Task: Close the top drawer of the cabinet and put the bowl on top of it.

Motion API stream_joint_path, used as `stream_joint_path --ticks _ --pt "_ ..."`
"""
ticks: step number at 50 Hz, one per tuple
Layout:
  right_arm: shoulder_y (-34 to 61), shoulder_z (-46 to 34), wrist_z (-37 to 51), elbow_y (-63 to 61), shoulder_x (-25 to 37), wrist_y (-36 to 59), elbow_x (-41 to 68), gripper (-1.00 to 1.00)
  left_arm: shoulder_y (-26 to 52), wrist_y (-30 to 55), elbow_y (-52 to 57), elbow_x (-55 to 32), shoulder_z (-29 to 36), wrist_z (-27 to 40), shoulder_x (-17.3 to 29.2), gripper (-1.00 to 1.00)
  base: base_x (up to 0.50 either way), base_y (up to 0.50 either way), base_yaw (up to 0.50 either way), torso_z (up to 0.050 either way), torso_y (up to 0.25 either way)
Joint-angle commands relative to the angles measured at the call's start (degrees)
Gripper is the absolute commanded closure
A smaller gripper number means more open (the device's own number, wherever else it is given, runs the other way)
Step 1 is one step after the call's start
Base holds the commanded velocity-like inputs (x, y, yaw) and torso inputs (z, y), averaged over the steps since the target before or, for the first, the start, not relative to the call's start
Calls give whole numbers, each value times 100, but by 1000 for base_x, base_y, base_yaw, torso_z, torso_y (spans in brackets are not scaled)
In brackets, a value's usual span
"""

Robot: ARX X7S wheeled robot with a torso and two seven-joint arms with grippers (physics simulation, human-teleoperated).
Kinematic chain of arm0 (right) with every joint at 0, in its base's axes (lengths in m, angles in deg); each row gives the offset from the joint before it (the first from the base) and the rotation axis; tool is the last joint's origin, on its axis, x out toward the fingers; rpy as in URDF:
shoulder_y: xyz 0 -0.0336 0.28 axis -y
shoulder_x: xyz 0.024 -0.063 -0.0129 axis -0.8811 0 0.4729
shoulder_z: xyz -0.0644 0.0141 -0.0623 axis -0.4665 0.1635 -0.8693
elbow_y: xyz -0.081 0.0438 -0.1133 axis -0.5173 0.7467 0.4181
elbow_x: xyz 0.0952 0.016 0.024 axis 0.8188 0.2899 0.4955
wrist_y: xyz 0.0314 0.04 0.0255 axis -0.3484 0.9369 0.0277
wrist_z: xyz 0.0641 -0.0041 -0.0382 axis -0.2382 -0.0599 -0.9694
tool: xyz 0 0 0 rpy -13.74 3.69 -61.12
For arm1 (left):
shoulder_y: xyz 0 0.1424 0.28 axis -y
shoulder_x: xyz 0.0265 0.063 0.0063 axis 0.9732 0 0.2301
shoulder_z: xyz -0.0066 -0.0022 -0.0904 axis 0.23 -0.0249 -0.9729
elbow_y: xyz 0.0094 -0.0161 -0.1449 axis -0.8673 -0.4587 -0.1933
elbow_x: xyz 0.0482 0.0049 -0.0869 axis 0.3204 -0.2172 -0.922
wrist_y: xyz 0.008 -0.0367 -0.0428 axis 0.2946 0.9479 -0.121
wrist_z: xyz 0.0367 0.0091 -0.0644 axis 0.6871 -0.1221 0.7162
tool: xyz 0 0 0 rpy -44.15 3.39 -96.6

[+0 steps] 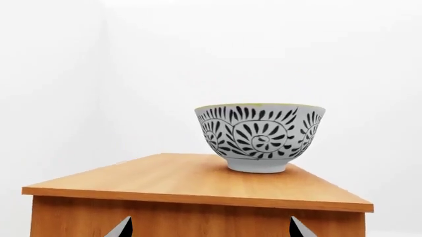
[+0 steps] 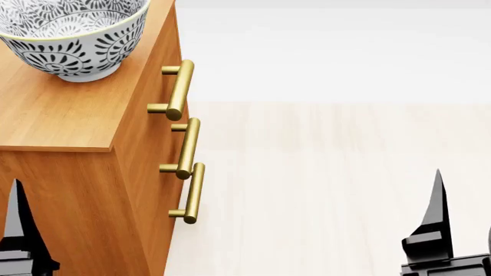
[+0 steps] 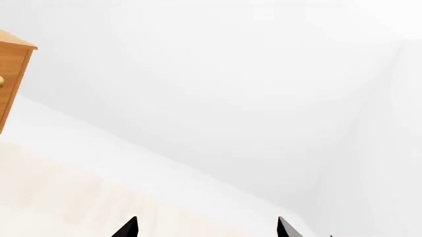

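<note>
Both steps: look done
Bowl (image 1: 260, 137): upright on the cabinet (image 2: 69, 123) top
Top drawer (image 2: 146, 86): flush (seemingly shut)
Left gripper (image 1: 209, 228): spread, empty
Right gripper (image 3: 205, 227): spread, empty

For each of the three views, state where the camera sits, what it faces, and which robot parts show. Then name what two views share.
Left wrist: low beside the cabinet, facing the bowl; left gripper tips show.
Head: above, looking down on the handles; both grippers' fingers show.
Right wrist: faces bare floor and wall; right gripper tips show.
Shared: left wrist and head both show the bowl on the cabinet.
</note>
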Motion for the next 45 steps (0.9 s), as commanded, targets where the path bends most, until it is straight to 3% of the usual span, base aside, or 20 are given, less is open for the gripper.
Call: stream_joint_path --ticks 1,45 --pt "-15 20 68 -183 154 -100 -48 -100 -48 -16 112 -20 -81 56 51 -100 0 0 0 0 0" --pt "465 615 561 -1268 270 631 197 -100 -387 -108 835 -188 -525 303 337 -100 0 0 0 0 0"
